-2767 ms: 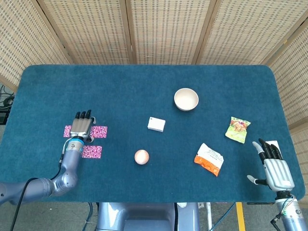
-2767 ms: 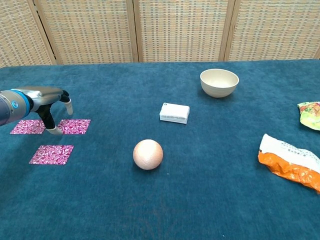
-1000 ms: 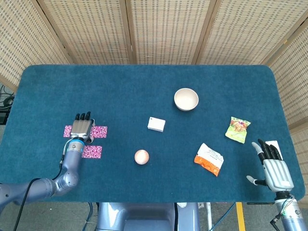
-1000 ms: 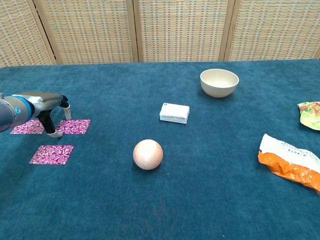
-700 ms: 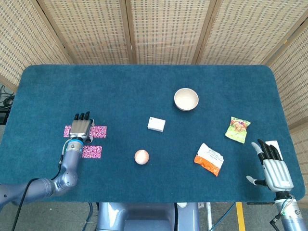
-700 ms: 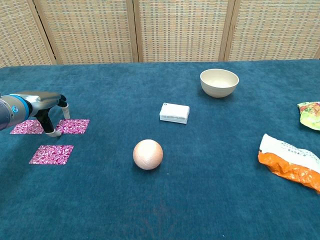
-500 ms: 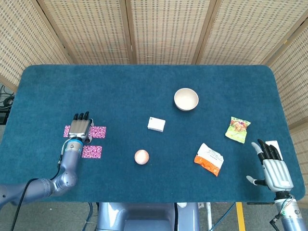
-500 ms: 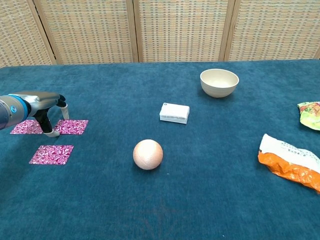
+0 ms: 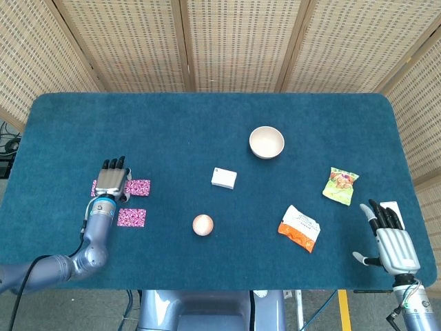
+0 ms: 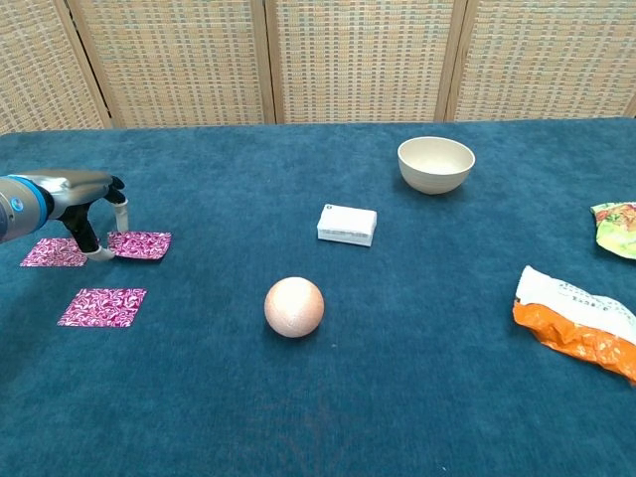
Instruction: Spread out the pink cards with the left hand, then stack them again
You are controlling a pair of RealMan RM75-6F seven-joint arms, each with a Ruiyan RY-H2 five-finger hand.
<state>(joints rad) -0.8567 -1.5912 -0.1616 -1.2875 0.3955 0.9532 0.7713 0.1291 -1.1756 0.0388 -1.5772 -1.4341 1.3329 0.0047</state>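
Near the bench's (image 9: pixel 207 124) left edge, the left hand (image 9: pixel 110 181) hangs palm-down, fingertips (image 10: pixel 99 254) gripping the right one of two pink cards (image 10: pixel 139 244) lying side by side; a third card (image 10: pixel 102 306) lies apart, nearer the front edge. The right hand (image 9: pixel 393 241) rests spread, holding nothing, at the front right corner.

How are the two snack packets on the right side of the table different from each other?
The orange and white packet is larger and lies nearer the robot; the green packet is smaller and sits farther back, closer to the table's right edge. Their colours differ too. Both lie crumpled on the blue cloth, untouched by either hand.
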